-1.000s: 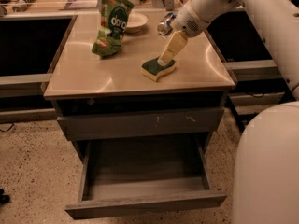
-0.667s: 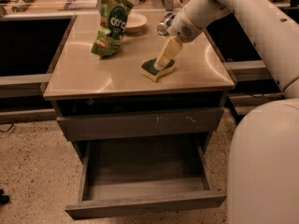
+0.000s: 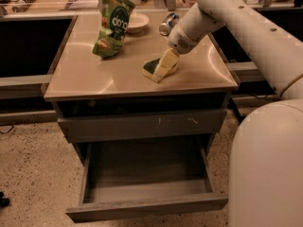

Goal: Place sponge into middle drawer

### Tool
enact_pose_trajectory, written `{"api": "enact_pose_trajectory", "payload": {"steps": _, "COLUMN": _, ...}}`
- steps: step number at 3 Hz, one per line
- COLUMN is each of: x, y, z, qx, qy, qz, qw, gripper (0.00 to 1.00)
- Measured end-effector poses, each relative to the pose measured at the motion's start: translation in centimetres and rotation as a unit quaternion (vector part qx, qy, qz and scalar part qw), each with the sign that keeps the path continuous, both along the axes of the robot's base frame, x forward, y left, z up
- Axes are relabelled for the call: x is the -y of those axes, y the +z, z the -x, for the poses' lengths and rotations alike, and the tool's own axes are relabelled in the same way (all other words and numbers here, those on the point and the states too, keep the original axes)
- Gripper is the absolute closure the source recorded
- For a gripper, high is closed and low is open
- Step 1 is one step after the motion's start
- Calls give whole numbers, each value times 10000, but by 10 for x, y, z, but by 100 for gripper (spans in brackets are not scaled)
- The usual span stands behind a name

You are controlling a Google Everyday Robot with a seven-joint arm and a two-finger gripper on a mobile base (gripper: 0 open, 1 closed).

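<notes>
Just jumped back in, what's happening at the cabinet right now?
The arm reaches over the countertop, its gripper down at the sponge lying there. The middle drawer below is pulled open with nothing visible inside, so the sponge is not yet placed. A green snack bag stands farther back.

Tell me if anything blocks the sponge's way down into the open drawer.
Nothing visible does. The tool sits at the sponge on the countertop; the middle drawer is pulled out below, past the countertop's front edge.
</notes>
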State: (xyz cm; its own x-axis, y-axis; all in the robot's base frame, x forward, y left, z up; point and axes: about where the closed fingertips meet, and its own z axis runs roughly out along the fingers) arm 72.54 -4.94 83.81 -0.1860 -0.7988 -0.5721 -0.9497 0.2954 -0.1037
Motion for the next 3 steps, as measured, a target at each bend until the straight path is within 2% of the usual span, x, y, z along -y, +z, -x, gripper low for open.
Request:
{"api": "enact_pose_trajectory", "payload": {"steps": 2, "x": 0, "y": -33, "z": -1, "qx": 125, "qy": -16, "qz": 13, "qw": 9999, "gripper": 0}}
{"api": "enact_pose_trajectory", "payload": {"steps": 3, "x": 1, "y": -41, "z": -4, "qx": 172, "qy": -60, "qz": -25, "qw": 9998, "gripper": 12}}
